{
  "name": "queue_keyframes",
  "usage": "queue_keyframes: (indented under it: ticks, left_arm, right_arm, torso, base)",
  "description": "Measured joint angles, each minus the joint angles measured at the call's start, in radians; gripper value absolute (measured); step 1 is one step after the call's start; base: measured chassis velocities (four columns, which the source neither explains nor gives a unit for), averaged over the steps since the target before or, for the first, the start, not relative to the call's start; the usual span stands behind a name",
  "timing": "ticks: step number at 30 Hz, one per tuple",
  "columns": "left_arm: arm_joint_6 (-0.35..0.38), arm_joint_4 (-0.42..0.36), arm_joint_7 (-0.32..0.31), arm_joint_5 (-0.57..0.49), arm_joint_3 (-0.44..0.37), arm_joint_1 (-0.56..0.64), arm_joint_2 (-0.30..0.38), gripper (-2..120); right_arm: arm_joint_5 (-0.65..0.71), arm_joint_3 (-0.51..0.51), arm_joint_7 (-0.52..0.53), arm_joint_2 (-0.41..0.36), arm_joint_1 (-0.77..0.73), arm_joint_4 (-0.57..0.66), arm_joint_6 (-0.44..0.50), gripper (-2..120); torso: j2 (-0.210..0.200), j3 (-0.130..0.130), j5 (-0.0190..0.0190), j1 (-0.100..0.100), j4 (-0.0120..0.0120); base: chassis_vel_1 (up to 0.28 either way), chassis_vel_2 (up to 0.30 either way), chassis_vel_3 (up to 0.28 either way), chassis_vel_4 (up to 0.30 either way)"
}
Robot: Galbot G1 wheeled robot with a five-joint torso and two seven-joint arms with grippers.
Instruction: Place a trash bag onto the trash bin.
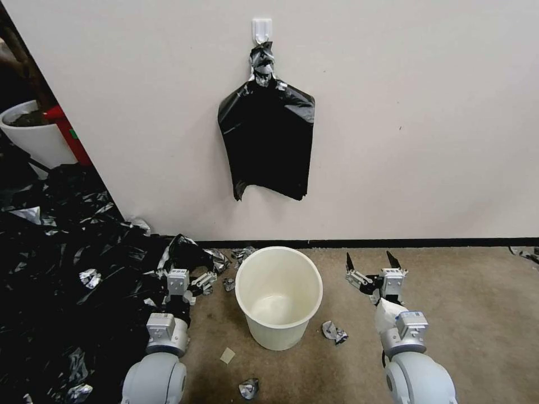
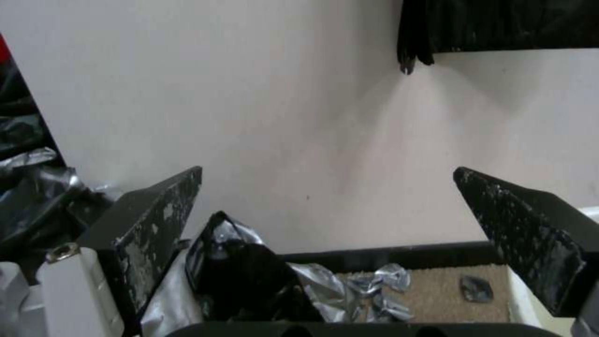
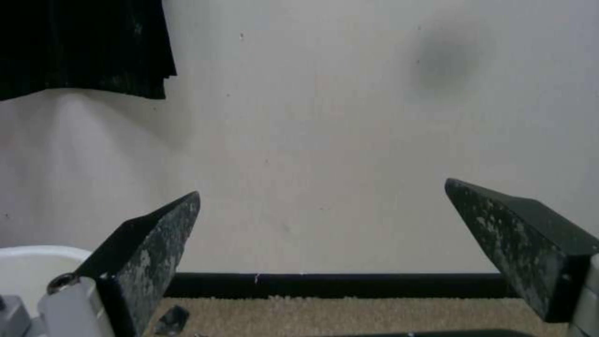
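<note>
The trash bin [image 1: 281,331], cream-white and round, stands on the carpet between my two arms with nothing inside. Its rim also edges the right wrist view [image 3: 31,262]. The trash bag hangs from the wall hook above the bin. My left gripper [image 1: 196,279] [image 2: 328,169] hovers open just left of the bin, at the edge of a heap of black plastic [image 1: 67,280]. A peak of that plastic [image 2: 243,271] rises between its fingers without being pinched. To the right of the bin, my right gripper [image 1: 369,257] [image 3: 323,187] is open and holds nothing, facing the wall.
The flat black bag with a knotted top [image 1: 266,146] hangs from a white wall hook [image 1: 262,29] above the bin. A white planter pot [image 1: 31,134] stands at the far left. Crumpled silver-black scraps [image 1: 334,332] litter the carpet [image 1: 477,314].
</note>
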Motion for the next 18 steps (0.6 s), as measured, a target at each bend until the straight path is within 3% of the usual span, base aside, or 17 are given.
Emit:
queue_keyframes:
  ticks: [18]
  left_arm:
    - [0.0,0.0,0.0,0.0,0.0,0.0,0.0,100]
  right_arm:
    - [0.0,0.0,0.0,0.0,0.0,0.0,0.0,100]
  torso:
    - [0.0,0.0,0.0,0.0,0.0]
  base:
    - [0.0,0.0,0.0,0.0]
